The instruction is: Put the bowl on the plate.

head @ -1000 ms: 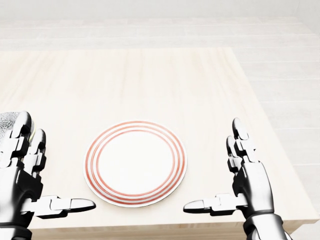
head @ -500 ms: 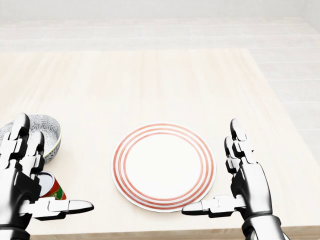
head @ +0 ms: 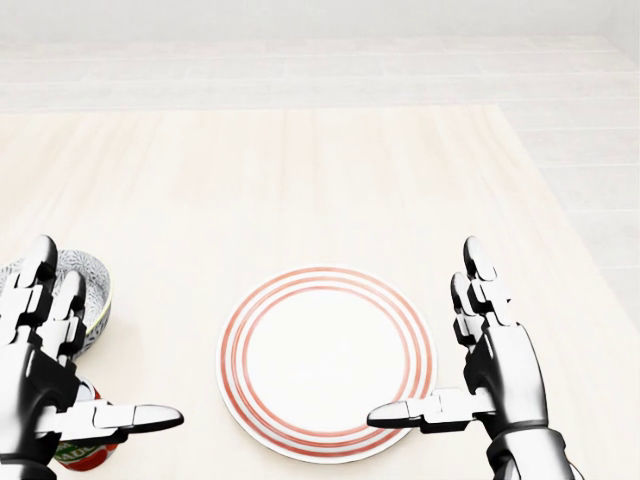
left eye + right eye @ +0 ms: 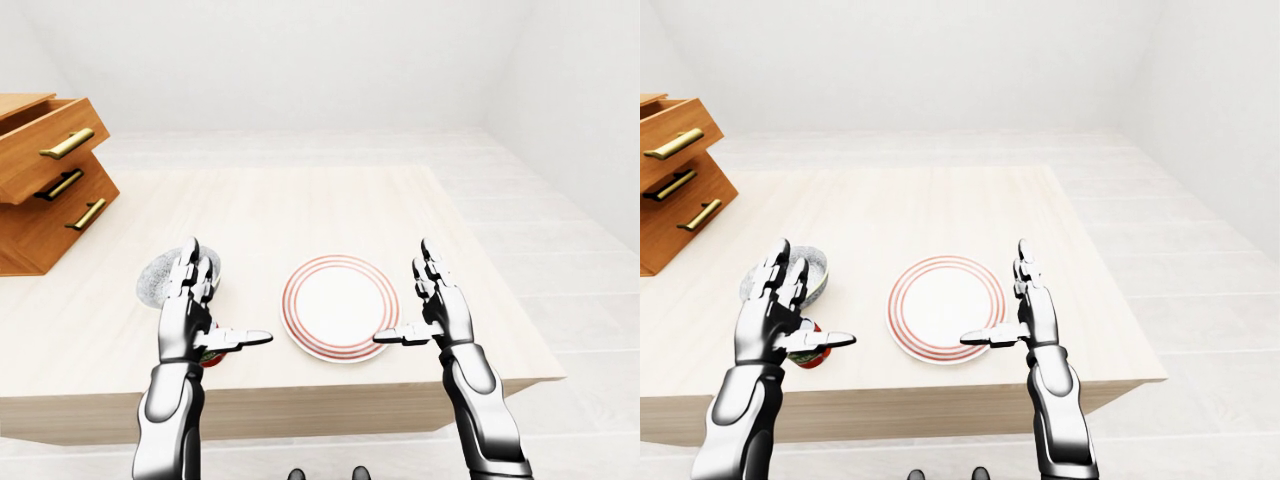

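Observation:
A white plate [image 3: 327, 364] with red rings lies on the pale wooden table [image 3: 300, 180], low in the head view. The grey patterned bowl [image 3: 88, 290] sits to the plate's left, partly hidden behind my left hand [image 3: 60, 360]. That hand hovers over the bowl's near side, fingers straight and thumb out, holding nothing. My right hand [image 3: 470, 350] stands open at the plate's right rim, thumb pointing over the rim, fingers upright. Both hands are empty.
A red and green can [image 3: 85, 452] stands under my left hand, just below the bowl. A wooden drawer unit [image 4: 45, 180] with brass handles and its top drawer pulled out sits at the table's far left. The table's right edge [image 4: 500, 300] drops to a white floor.
The whole picture shifted: the camera moved, so the plate slid right and then lower, and the bowl and can came into view at the left. Both hands kept their open pose.

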